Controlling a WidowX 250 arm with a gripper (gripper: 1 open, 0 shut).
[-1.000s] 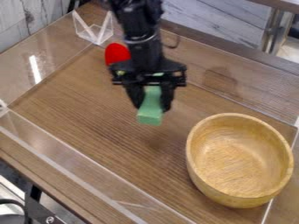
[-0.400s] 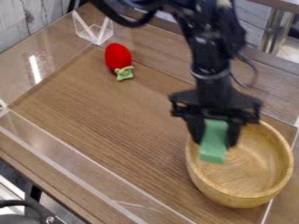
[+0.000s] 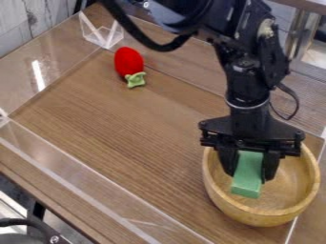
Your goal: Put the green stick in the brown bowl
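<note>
The green stick (image 3: 249, 175) hangs upright between the fingers of my gripper (image 3: 251, 155), which is shut on its upper end. Its lower end reaches down inside the brown bowl (image 3: 224, 196), a large round wooden bowl at the lower right of the camera view. I cannot tell whether the stick's bottom touches the bowl's floor. The black arm comes down from the top of the frame and hides part of the bowl's far rim.
A red strawberry toy (image 3: 129, 63) with green leaves lies at the upper left on the wooden tabletop. Clear acrylic walls (image 3: 38, 76) ring the work area, with a folded clear stand (image 3: 98, 34) at the back left.
My gripper has carried the green stick from the table's middle to the right and downward, over the bowl, and its lower end now sits inside the bowl.
</note>
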